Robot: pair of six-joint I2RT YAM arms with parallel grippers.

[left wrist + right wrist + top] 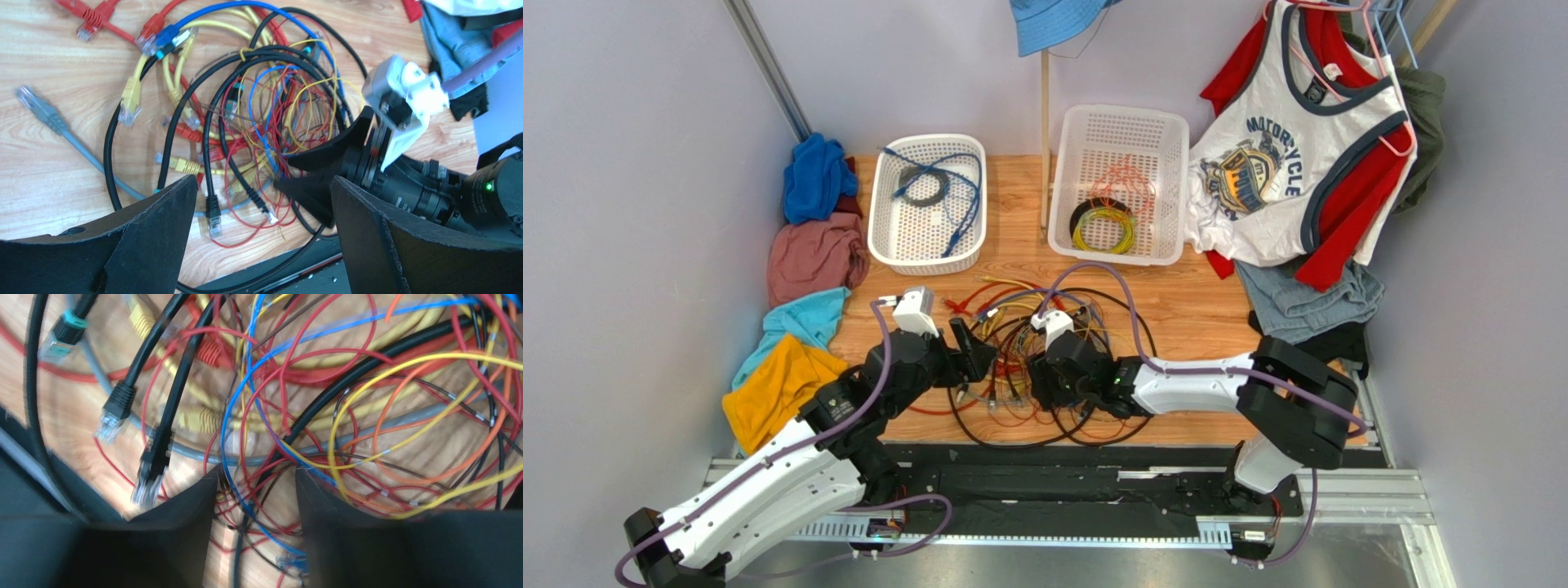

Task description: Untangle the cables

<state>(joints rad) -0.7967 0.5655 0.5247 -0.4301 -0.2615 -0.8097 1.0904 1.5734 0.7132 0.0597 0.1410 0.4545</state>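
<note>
cables (150, 352) blurred at left edge, right gripper (255, 478) hold on them unclear

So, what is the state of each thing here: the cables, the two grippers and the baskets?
cables: tangled in one pile
left gripper: open, above the pile, holding nothing
right gripper: closing, down in the pile, thin wires between its jaws
left basket: holds a blue cable and a black coil
right basket: holds a yellow-green coil
</note>
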